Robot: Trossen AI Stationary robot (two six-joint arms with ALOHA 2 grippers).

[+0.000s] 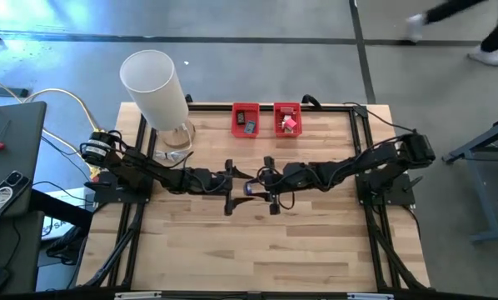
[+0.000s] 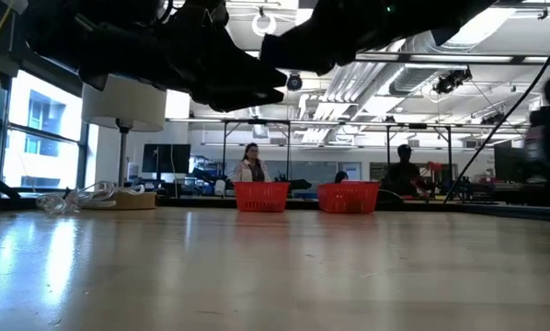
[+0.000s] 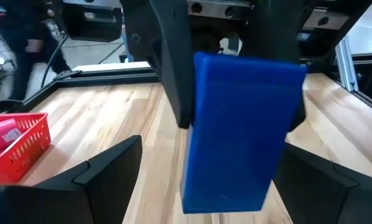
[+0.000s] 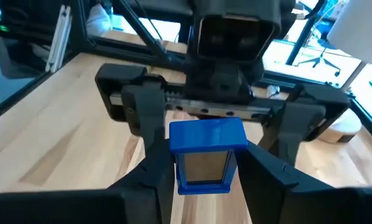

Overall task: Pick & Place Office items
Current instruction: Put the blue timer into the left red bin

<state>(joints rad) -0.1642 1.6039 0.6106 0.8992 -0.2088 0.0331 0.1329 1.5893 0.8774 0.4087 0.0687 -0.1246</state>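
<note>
we hold the flat blue plastic rectangular piece (image 4: 208, 154) pinched in our right gripper (image 4: 204, 163), raised above the middle of the wooden table (image 1: 257, 250). our left gripper (image 3: 195, 165) faces it head-on, fingers spread wide around it, not gripping. for a clean handover, we should clamp left squarely before the right lets go.

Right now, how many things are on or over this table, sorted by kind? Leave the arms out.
Red bins: 2 (left bin, right bin)
Tall white cylinder: 1
Small pieces: at least 5 (blue piece in the right gripper at mid-table, facing the open left gripper; dark and grey-blue pieces in the left bin; pink and white pieces in the right bin)
Total: at least 8
</note>
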